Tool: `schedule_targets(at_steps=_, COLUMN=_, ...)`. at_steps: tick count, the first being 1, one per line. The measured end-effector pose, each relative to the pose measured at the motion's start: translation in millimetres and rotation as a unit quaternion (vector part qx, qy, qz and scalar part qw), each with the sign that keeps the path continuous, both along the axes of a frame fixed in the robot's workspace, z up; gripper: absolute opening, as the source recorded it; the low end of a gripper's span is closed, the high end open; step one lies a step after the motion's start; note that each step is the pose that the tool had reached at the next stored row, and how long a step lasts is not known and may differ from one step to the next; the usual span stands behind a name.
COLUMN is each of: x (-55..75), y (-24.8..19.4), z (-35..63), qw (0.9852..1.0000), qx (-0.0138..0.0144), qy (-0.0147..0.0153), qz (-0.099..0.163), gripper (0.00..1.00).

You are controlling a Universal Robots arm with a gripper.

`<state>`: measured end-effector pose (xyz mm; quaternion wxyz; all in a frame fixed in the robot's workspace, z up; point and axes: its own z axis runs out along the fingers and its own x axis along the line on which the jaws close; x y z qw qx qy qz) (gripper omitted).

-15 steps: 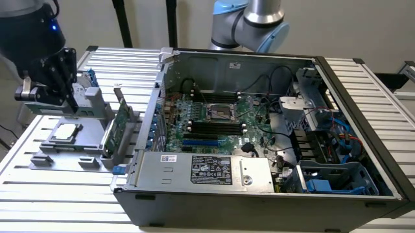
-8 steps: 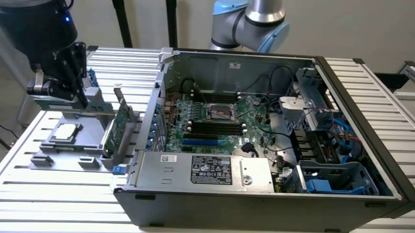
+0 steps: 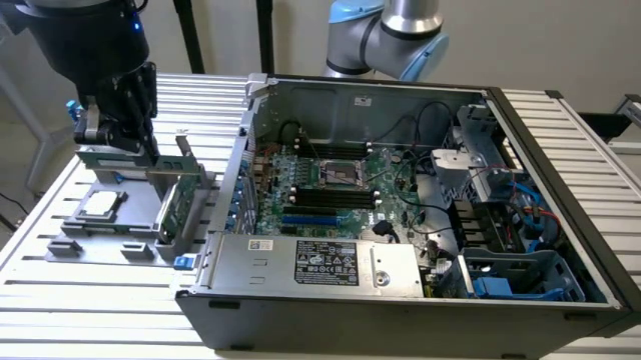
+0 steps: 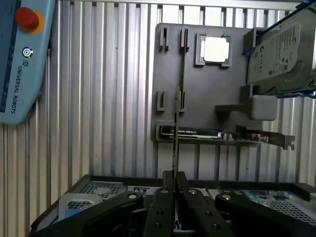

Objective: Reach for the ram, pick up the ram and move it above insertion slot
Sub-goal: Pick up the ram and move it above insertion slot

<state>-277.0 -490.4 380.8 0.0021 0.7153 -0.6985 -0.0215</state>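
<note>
My gripper (image 3: 112, 148) hangs above the grey parts fixture (image 3: 75, 229) at the exterior view's left, outside the computer case. It is shut on the ram (image 3: 106, 157), a thin green stick held level just under the fingers. The wrist view shows the ram (image 4: 175, 128) edge-on as a thin dark line running out from between the closed black fingers (image 4: 162, 197) of the gripper (image 4: 174, 181). The motherboard's black slots (image 3: 331, 196) lie inside the open case (image 3: 300, 307), well off to the exterior view's right of the gripper.
On the fixture (image 4: 197, 98) sit a square processor (image 4: 216, 49), a hard drive (image 4: 281, 49) and a taller green expansion card with a metal bracket (image 3: 180, 199). A teach pendant (image 4: 19, 59) lies on the slatted table. The case's near wall (image 3: 245, 157) stands between fixture and motherboard.
</note>
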Motion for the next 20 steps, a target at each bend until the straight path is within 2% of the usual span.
schedule_targets(at_steps=8, x=27.9, y=0.0, z=3.8, qw=1.0000, qx=0.0034, qy=0.0000, qz=0.004, gripper=0.13)
schedule_targets(at_steps=20, x=68.7, y=0.0, z=4.1, qw=1.0000, qx=0.0041, qy=-0.0003, qz=0.006, gripper=0.13)
